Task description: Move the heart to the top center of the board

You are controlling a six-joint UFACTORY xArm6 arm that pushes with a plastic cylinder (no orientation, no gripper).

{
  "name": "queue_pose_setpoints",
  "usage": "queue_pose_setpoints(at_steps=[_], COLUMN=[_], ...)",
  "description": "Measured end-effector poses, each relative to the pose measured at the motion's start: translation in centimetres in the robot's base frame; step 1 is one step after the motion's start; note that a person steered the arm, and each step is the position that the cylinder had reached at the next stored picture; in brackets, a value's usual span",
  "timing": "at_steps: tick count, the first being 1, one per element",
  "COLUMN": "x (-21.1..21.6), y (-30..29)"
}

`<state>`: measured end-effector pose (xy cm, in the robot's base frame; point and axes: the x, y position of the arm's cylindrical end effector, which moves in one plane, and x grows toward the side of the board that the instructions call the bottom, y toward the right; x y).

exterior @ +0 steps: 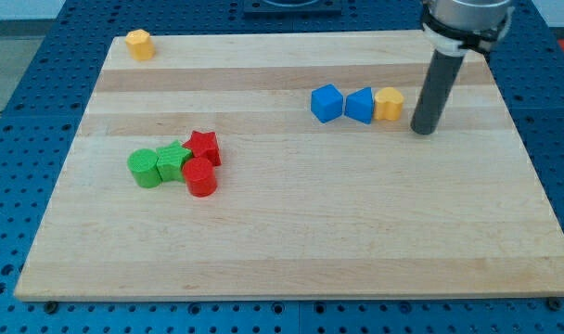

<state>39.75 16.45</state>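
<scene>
- Board (pixel 291 232) edge is lying close on the right, so a stray rightward shove is risking a fall.
- Blue cube (pixel 326 103) and blue triangle (pixel 360 105) are blocking the left; any leftward push is dragging both along.
- Yellow heart (pixel 389 104) is sitting right of centre, touching the triangle, and is not yet at the far edge.
- My tip (pixel 423 130) is standing just right of the heart and slightly nearer. It is a bare rod with no jaws, grasping nothing, so off-centre contact is risking a spin.

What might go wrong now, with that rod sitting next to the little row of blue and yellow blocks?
My tip stands just to the view's right of the yellow block, which touches the first of two blue blocks. Pushing leftward would likely shove all three together, not one alone. The yellow block beside my tip is the heart; the other sits near the board's edge and could slide off.
</scene>
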Motion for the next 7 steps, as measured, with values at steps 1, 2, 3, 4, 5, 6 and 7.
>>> queue_pose_setpoints(at_steps=[1,2,3,4,5,6,7], x=[-0.7,-1.8,-3.1,-4.9,-6.8,-8.1,-8.5], y=[-2.8,-3.1,-1.7,-1.5,-2.4,-4.9,-8.9])
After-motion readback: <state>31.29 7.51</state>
